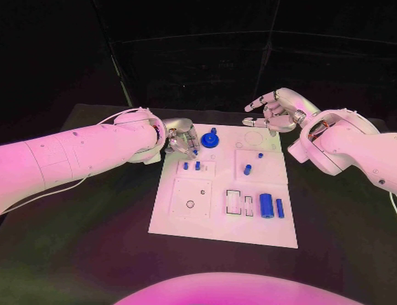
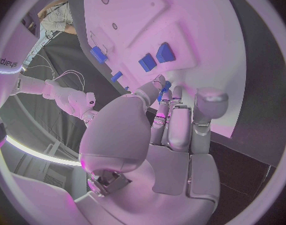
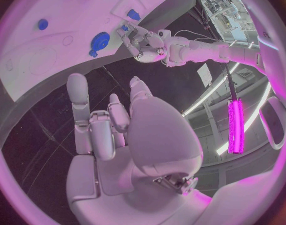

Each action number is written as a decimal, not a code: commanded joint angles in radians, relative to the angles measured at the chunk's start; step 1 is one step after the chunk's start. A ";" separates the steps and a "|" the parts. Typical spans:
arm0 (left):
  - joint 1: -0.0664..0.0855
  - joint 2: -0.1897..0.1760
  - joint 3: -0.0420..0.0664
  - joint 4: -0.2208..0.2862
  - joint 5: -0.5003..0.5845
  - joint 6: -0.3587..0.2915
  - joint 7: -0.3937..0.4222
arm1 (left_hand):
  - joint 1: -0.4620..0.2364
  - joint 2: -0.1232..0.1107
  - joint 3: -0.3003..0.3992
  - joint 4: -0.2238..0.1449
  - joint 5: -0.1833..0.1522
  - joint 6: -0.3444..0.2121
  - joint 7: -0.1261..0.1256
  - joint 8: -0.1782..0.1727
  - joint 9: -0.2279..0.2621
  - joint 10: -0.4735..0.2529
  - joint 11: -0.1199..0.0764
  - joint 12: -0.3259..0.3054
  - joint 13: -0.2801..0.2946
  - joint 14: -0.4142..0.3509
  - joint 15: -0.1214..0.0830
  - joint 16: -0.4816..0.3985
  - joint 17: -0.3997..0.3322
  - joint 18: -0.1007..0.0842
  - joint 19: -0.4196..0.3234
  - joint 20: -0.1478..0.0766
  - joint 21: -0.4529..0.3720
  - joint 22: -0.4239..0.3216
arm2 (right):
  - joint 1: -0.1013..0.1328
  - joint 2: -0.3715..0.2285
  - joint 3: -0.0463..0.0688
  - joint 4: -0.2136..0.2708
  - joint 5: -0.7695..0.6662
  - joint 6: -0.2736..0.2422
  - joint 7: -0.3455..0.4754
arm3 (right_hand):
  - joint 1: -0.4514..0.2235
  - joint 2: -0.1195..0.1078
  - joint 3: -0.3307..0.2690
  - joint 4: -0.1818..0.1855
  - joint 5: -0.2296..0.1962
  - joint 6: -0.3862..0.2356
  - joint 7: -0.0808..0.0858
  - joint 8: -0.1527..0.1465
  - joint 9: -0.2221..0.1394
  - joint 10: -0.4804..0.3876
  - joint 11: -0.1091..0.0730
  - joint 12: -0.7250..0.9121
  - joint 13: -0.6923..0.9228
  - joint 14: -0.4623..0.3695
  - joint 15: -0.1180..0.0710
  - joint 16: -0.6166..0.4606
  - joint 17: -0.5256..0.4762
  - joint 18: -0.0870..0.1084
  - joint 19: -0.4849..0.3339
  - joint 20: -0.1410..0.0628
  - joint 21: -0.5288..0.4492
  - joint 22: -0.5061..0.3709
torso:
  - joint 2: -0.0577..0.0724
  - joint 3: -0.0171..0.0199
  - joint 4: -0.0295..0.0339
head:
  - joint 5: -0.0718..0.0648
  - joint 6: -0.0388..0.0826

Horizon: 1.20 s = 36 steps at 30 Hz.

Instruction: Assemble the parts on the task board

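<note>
White rectangular task board [image 1: 218, 222] lies mid black table [image 1: 88, 254] w/ small blue parts [image 1: 267, 205] in its recesses. Left hand [image 1: 181, 141] at board's far-left corner, grip can't tell. Right hand [image 1: 273, 109] open, above far-right edge. Dark room.

Magenta-pink light washes the scene, brightest on the task board [image 1: 224, 190], which still shows its outlines and holes clearly. Beyond the board the tabletop [image 1: 88, 241] falls off into darkness. Both wrist views bend straight edges strongly toward their rims. A glowing pink tube lamp [image 3: 235, 126] shines in the right wrist view.
</note>
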 commanded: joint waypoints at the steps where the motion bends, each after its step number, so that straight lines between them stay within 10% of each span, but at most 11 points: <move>1: 0.001 -0.001 0.000 0.002 0.003 0.000 0.000 | -0.001 -0.013 0.005 -0.001 0.000 -0.007 0.001 -0.007 -0.001 -0.004 0.000 -0.003 0.000 0.016 0.007 -0.004 -0.002 -0.002 -0.005 0.002 -0.005 -0.001 | 0.002 0.000 0.001 0.001 -0.003 0.002 0.006 | 0.002 0.010 -0.005 0.000 0.006 0.001 -0.003 0.002 0.001 0.005 -0.001 0.006 0.001 0.061 -0.007 -0.006 0.062 0.013 -0.003 -0.004 -0.003 -0.001 | 0.000 -0.0002 -0.0003 | 0.000 -0.001; 8: 0.001 -0.014 0.001 0.009 0.006 -0.006 0.004 | 0.002 -0.025 -0.004 -0.006 0.000 -0.024 -0.002 -0.024 0.000 -0.034 0.003 -0.023 -0.001 0.014 0.009 -0.006 -0.008 0.001 -0.011 0.006 -0.019 -0.015 | 0.002 -0.004 0.001 -0.005 -0.003 -0.008 0.000 | 0.004 0.010 -0.007 -0.001 0.006 0.000 -0.003 0.002 0.001 -0.015 -0.001 -0.012 -0.026 0.058 -0.008 -0.013 0.049 0.016 -0.010 -0.004 -0.014 -0.020 | 0.000 0.0001 -0.0005 | -0.004 0.001; 14: 0.002 -0.046 0.003 0.027 0.057 -0.042 0.025 | -0.020 -0.050 -0.061 0.009 0.000 -0.084 0.001 -0.049 -0.001 -0.117 0.018 -0.062 0.001 0.007 0.021 -0.016 -0.032 0.008 -0.022 0.015 -0.059 -0.055 | 0.002 -0.008 0.001 -0.013 0.014 -0.030 -0.010 | 0.014 0.011 -0.020 0.003 0.007 -0.003 -0.006 0.014 0.002 -0.289 -0.003 -0.300 -0.393 0.026 -0.011 -0.088 -0.065 0.030 -0.062 -0.006 -0.097 -0.132 | -0.002 -0.0002 -0.0005 | -0.005 0.002; 19: 0.005 -0.072 0.004 0.038 0.124 -0.064 0.044 | -0.015 -0.047 -0.086 0.017 0.000 -0.091 0.006 -0.046 0.002 -0.142 0.024 -0.069 0.002 0.007 0.025 -0.015 -0.035 0.010 -0.023 0.020 -0.069 -0.065 | 0.002 -0.009 0.001 -0.020 0.019 -0.032 -0.014 | 0.021 0.012 -0.024 0.005 0.007 -0.004 -0.007 0.021 0.002 -0.311 -0.004 -0.348 -0.452 0.022 -0.012 -0.106 -0.085 0.030 -0.061 -0.007 -0.113 -0.143 | -0.002 0.0003 0.0001 | -0.005 0.005; 30: 0.012 -0.137 0.005 0.051 0.373 -0.190 0.209 | 0.014 0.010 -0.089 0.028 0.000 0.026 0.012 0.005 0.019 0.014 0.003 0.019 0.028 0.006 0.012 -0.018 -0.047 0.019 -0.025 0.015 -0.096 -0.091 | 0.002 -0.024 0.001 -0.064 -0.083 0.081 -0.057 | 0.158 0.023 0.041 -0.058 -0.022 0.090 -0.020 0.075 0.011 -0.396 -0.011 -0.529 -0.607 -0.024 -0.018 -0.193 -0.195 0.030 -0.083 -0.012 -0.155 -0.166 | -0.002 -0.0002 0.0003 | -0.017 0.014; 36: 0.015 -0.181 0.003 0.075 0.675 -0.217 0.325 | 0.045 0.039 -0.047 0.015 0.001 0.071 0.002 0.023 0.023 0.076 -0.012 0.040 0.029 -0.021 0.000 -0.066 -0.134 0.033 -0.053 0.004 -0.169 -0.166 | 0.000 -0.042 -0.001 -0.052 -0.254 0.171 -0.085 | 0.196 -0.001 0.111 -0.072 -0.046 0.149 -0.019 0.059 -0.004 -0.348 -0.008 -0.781 -0.833 -0.006 -0.016 -0.202 -0.197 0.029 -0.069 -0.016 -0.146 -0.162 | 0.001 0.0012 -0.0046 | -0.056 0.030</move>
